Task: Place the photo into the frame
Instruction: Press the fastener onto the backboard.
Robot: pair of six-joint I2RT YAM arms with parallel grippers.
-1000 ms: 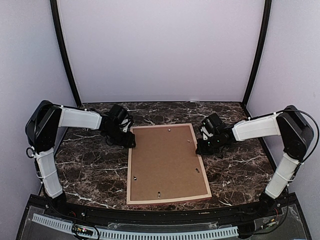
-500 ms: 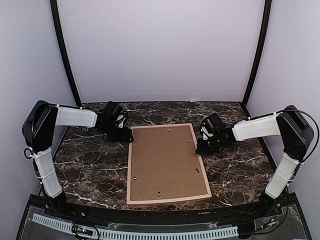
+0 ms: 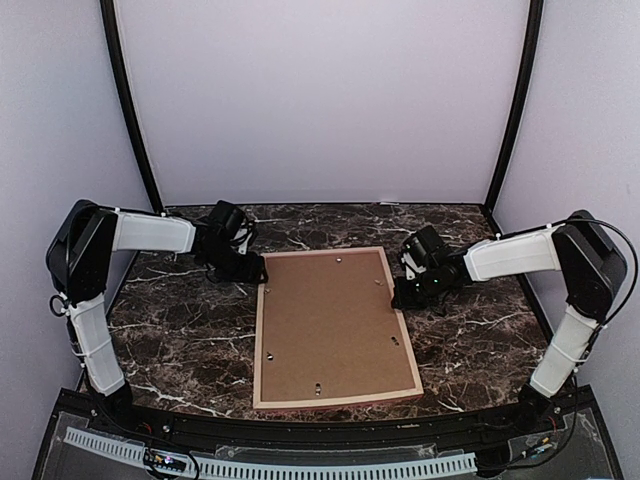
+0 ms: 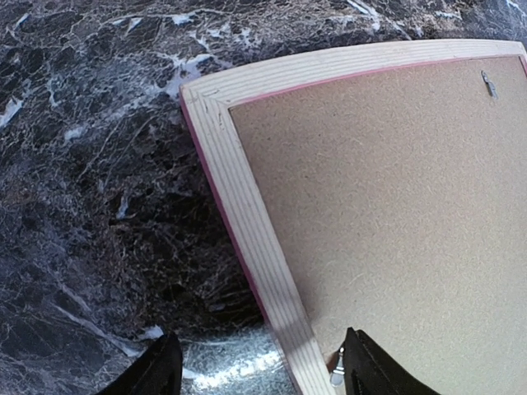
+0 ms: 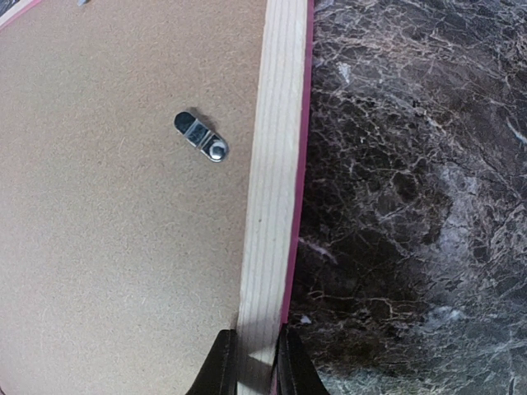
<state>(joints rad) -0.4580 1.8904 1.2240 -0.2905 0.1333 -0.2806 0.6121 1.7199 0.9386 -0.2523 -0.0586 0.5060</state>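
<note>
The frame (image 3: pixel 260 345) lies face down on the marble table, its pale wood back up and a pink-red edge showing. A brown backing panel (image 3: pixel 330 325) fills it. The photo is hidden from every view. My left gripper (image 3: pixel 256 272) is open near the frame's far left corner. In the left wrist view one finger is over the table and the other over the panel, with the rail (image 4: pixel 247 206) between them, untouched. My right gripper (image 3: pixel 401 297) is shut on the frame's right rail (image 5: pixel 272 164), one finger on each side of it.
Small metal turn clips (image 5: pixel 202 136) dot the backing panel (image 5: pixel 123 230); one (image 4: pixel 490 82) sits near the far edge. Dark marble table (image 3: pixel 180 340) surrounds the frame. Lilac walls stand at the back and on both sides.
My left gripper has widened its jaws and drawn back a little from the frame's corner toward the far left. The right gripper and the frame have not moved.
</note>
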